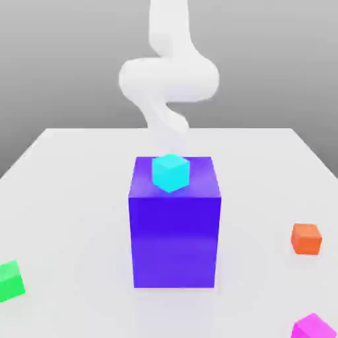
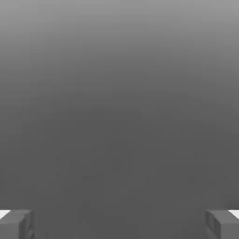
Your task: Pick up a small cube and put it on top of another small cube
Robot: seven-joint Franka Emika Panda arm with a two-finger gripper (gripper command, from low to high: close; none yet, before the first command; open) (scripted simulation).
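Note:
A small cyan cube [image 1: 170, 172] rests on top of a tall blue block [image 1: 175, 231] in the middle of the white table [image 1: 72, 198]. Three more small cubes lie on the table: an orange cube [image 1: 306, 238] at the exterior view's right, a green cube [image 1: 10, 280] at its left edge, and a magenta cube [image 1: 313, 327] at the lower right corner. My white arm [image 1: 168, 76] rises behind the blue block. In the hand view my gripper [image 2: 119, 225] is open, its grey fingertips [image 2: 17, 224] far apart with nothing between them.
The tall blue block stands between the arm and the front of the table. The table's far edge runs behind the arm, with a plain grey backdrop beyond it.

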